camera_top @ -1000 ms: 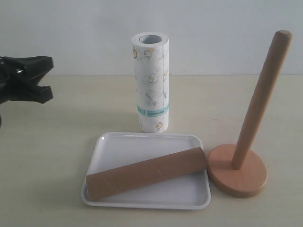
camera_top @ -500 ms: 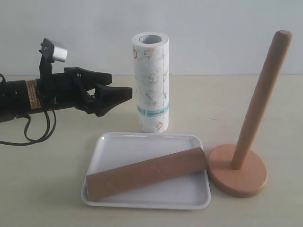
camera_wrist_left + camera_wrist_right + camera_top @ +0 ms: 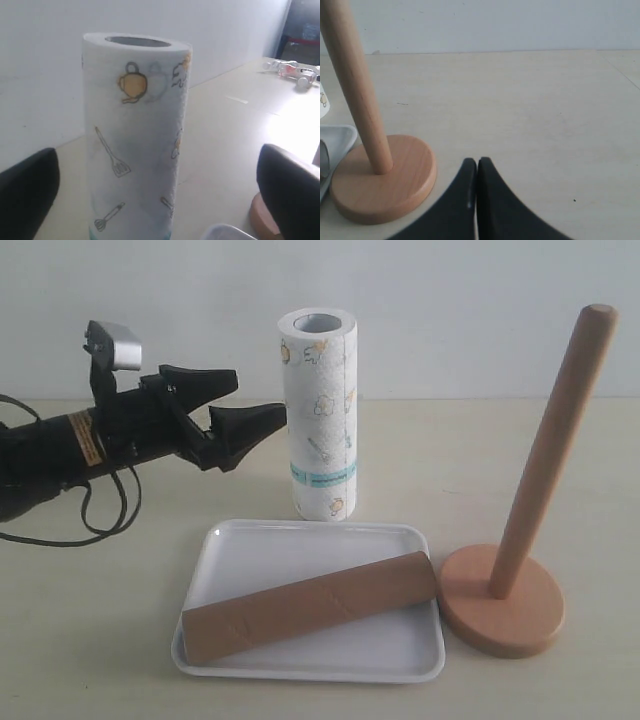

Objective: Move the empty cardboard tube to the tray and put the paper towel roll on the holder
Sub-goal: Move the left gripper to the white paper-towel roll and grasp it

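While the left arm reaches in from the bench's left edge, nearly level and tipped slightly upward, the left gripper points at the paper towel roll with its jaws spread wide. Left wrist view: roll framed between the two black fingers, clear of both. Arm's rear part is cut off at the picture edge; a black cable loops beneath it.

Right gripper shows in its wrist view only: fingers pressed together, nothing between them, well above the bench, away from the holder.

Roll stands upright toward the far edge, mid-bench. Tray lies by the near edge; the empty cardboard tube rests in it on the diagonal, one end up at the rim next to the holder's base. Whether tube and base touch, cannot tell. Holder stands toward the right edge, pole bare.

Roll's foot is cut off in the left wrist view; pole's top is cut off in the right. Small blurred pale objects near a far corner, too indistinct to identify.
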Robot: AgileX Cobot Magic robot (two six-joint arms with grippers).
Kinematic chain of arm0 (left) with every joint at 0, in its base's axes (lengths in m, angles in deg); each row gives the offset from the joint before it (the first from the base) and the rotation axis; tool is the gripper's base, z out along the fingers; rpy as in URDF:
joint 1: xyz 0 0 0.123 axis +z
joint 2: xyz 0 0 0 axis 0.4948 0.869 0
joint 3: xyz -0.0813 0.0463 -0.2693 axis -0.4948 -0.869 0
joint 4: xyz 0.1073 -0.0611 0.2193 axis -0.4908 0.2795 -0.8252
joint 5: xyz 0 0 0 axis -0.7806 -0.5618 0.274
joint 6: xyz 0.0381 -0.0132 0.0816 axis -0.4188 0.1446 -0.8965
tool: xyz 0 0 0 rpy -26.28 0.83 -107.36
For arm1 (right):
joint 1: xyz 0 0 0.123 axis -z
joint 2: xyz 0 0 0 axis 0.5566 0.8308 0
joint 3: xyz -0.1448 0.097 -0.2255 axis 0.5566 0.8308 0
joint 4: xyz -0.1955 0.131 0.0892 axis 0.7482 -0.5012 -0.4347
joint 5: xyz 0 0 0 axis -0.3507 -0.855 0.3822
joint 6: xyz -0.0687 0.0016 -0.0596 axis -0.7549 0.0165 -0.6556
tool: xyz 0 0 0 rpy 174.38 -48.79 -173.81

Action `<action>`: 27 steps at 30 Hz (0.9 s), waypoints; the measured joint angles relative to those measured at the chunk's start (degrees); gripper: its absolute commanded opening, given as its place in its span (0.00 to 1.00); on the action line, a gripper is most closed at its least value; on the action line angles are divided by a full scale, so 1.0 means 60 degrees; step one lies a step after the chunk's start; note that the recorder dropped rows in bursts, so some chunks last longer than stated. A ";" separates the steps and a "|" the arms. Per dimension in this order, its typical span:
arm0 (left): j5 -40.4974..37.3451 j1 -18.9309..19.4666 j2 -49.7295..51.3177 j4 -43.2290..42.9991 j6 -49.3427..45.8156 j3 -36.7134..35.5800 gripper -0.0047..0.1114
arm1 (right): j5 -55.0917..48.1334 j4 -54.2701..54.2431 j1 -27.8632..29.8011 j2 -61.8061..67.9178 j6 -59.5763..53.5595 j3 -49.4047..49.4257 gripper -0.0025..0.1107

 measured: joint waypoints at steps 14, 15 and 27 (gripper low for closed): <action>0.0057 -0.1039 0.2067 0.0883 -0.0734 0.2304 0.99 | 0.0000 0.0000 0.0000 0.0000 0.0000 0.0000 0.02; 0.0057 -0.1082 0.2175 0.0954 -0.0734 0.2458 0.99 | 0.0000 0.0000 0.0000 0.0000 0.0000 0.0000 0.02; -0.0600 -0.1455 0.3498 0.1187 0.0285 0.4578 0.98 | 0.0000 0.0000 0.0000 0.0000 0.0000 0.0000 0.02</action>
